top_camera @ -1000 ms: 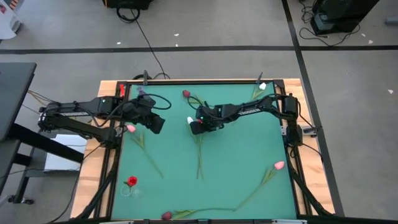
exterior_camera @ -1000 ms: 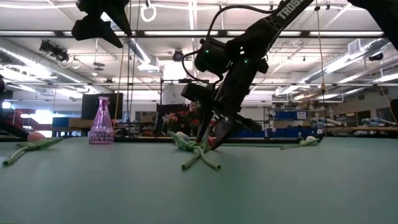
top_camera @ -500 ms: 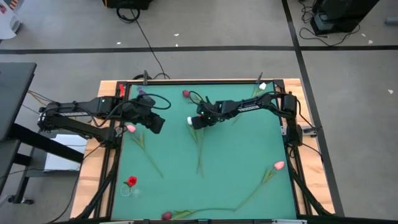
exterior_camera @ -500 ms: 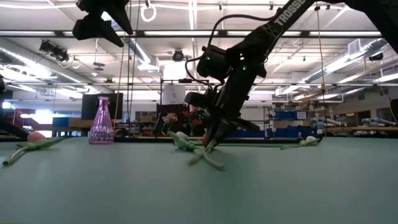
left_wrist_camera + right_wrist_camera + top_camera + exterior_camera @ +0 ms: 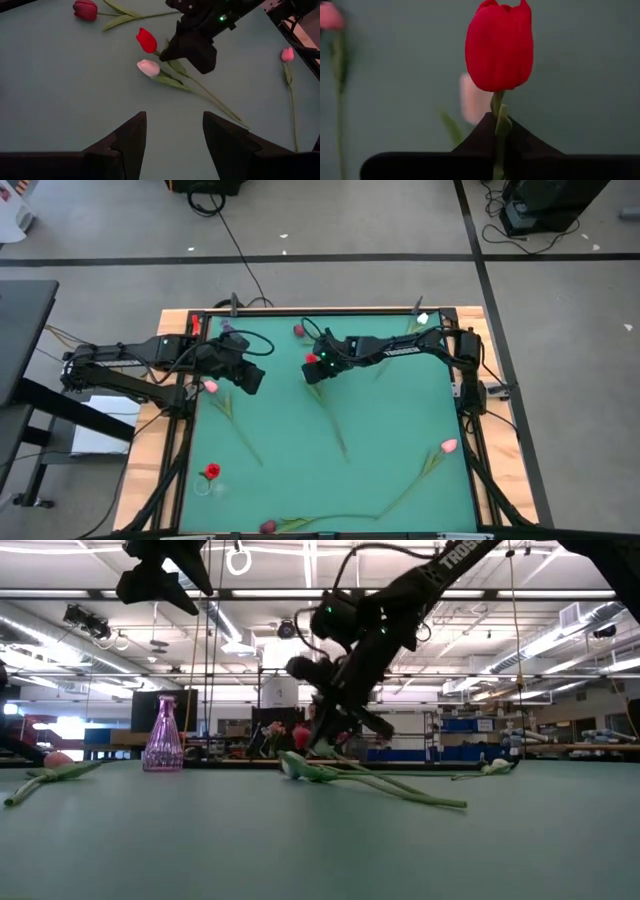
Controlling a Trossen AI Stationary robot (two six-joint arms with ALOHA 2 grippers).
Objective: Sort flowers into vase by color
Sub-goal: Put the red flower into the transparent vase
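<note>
Eight tulips can be counted from above on the green bench (image 5: 400, 420): two pink, two red, two dark red and two white. Far left, a pink tulip (image 5: 209, 386) lies at the bench's edge, and beside it the left end effector (image 5: 250, 377) hovers with its fingers (image 5: 131, 131) spread apart, holding nothing. Nearer the front edge on that side there is a red tulip (image 5: 211, 472) and then a dark red tulip (image 5: 268, 526). A purple glass vase (image 5: 163, 735) stands at the back left, with no flower in it. Toward the middle, a second dark red tulip (image 5: 299, 330) lies by the back edge. Just beside it the right end effector (image 5: 312, 368) is clamped on the stem of the raised red tulip (image 5: 500, 47) – its head is off the bench, above a white tulip (image 5: 148, 68) lying flat. The right arm carries white lettering that starts "TRO". To the right lie the second pink tulip (image 5: 448, 446) and, at the back corner, the other white tulip (image 5: 422, 319).
</note>
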